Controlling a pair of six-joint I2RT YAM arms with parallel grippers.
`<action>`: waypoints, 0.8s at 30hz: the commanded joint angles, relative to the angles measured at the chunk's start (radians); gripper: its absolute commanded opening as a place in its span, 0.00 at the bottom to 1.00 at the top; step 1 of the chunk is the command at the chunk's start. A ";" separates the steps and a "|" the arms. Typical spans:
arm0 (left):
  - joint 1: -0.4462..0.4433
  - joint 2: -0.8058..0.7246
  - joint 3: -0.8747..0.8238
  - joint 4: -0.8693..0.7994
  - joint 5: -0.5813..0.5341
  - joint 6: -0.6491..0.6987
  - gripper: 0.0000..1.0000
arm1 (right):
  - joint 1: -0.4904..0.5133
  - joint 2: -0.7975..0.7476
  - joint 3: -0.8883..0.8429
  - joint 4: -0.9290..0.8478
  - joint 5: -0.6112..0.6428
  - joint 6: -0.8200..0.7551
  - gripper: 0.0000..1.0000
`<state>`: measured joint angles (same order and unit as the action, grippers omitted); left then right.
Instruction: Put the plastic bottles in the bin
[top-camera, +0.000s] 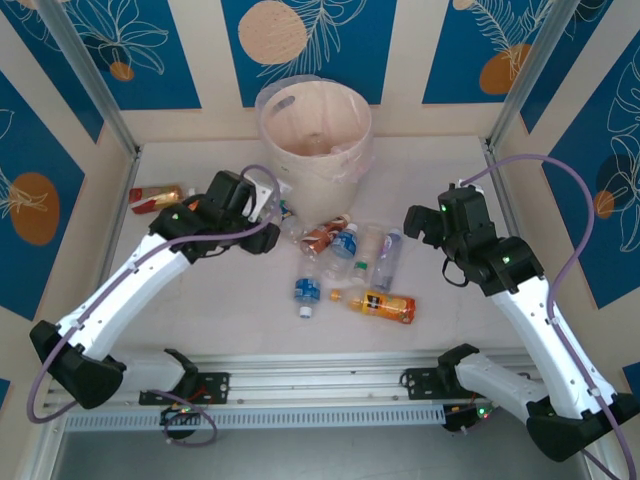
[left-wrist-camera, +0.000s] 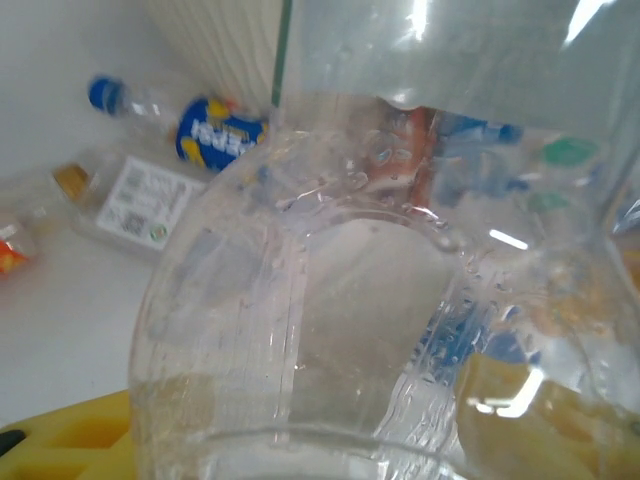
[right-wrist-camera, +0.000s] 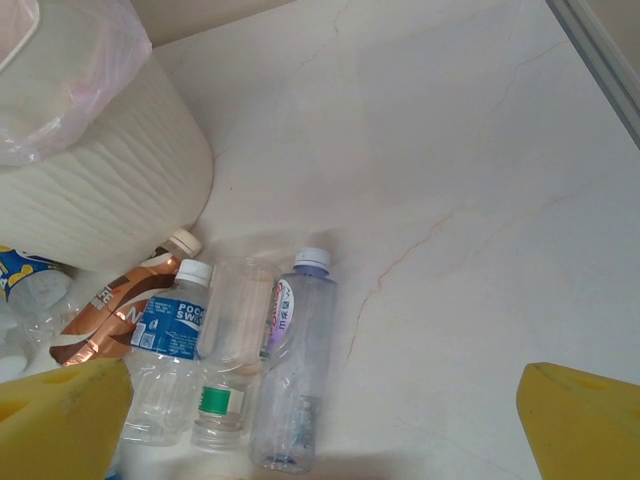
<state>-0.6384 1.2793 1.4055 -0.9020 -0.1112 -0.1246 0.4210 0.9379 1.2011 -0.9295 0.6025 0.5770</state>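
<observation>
Close at the left wrist, a clear bottle (left-wrist-camera: 330, 330) is seen grasped by the left gripper (top-camera: 270, 205). The right gripper (right-wrist-camera: 320, 425) is spread wide, empty.

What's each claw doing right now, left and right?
Left claw: closed on a clear bottle.
Right claw: open, holding nothing.

The top view looks down on the whole pale table (top-camera: 420, 170). The left wrist view crowds a clear plastic bottle (left-wrist-camera: 330, 330). The right wrist view shares the overhead's cluster of small plastic bottles (right-wrist-camera: 240, 350).
</observation>
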 joint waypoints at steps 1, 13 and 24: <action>-0.007 0.034 0.110 0.037 -0.031 -0.004 0.61 | -0.005 -0.020 -0.013 0.007 0.010 0.024 0.99; -0.002 0.362 0.633 0.134 -0.073 0.051 0.66 | -0.004 -0.031 -0.024 0.001 -0.006 0.035 0.99; 0.031 0.771 1.171 0.108 -0.075 0.108 0.66 | -0.002 -0.037 -0.006 -0.036 -0.015 0.047 0.99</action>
<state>-0.6220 1.9953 2.4920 -0.7925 -0.1772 -0.0467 0.4202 0.9180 1.1824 -0.9394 0.5949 0.5991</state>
